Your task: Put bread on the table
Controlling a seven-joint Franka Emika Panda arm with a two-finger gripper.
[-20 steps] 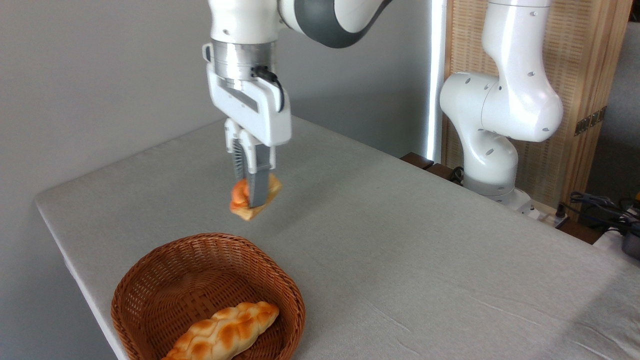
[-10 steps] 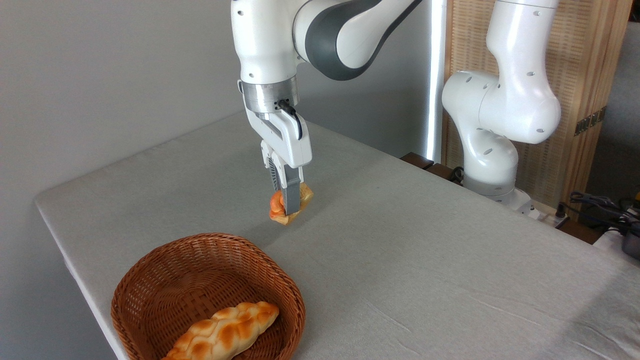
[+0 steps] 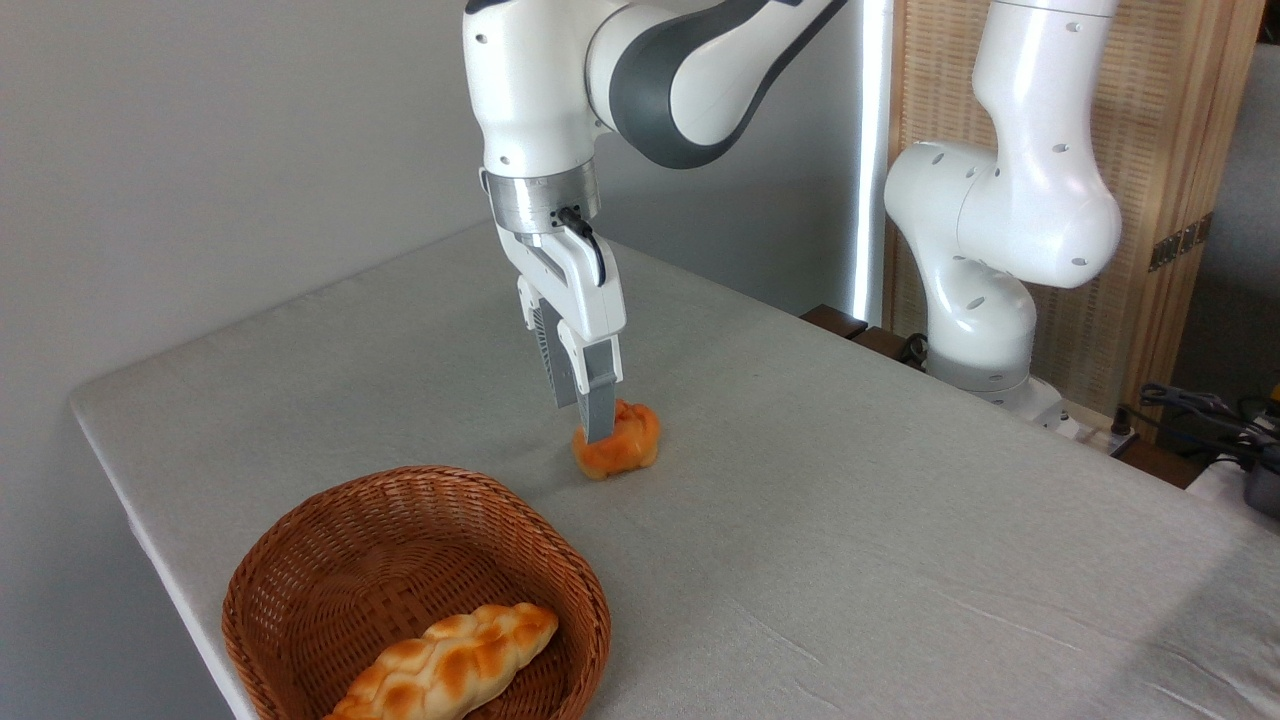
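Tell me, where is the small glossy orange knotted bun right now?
The small orange bun sits on the grey table near mid-picture, just beyond the brown wicker basket, under the gripper.

The table [image 3: 850,520], light grey with a cloth-like surface and rounded corners, carries the bread [image 3: 622,450], which lies flat right under the gripper [image 3: 590,425]. Nearer the camera and left of the gripper sits a brown wicker basket [image 3: 300,560], close to the table's front corner.

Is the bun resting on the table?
Touching. The camera view shows the bun flat on the table, no gap beneath, pincer beside it.
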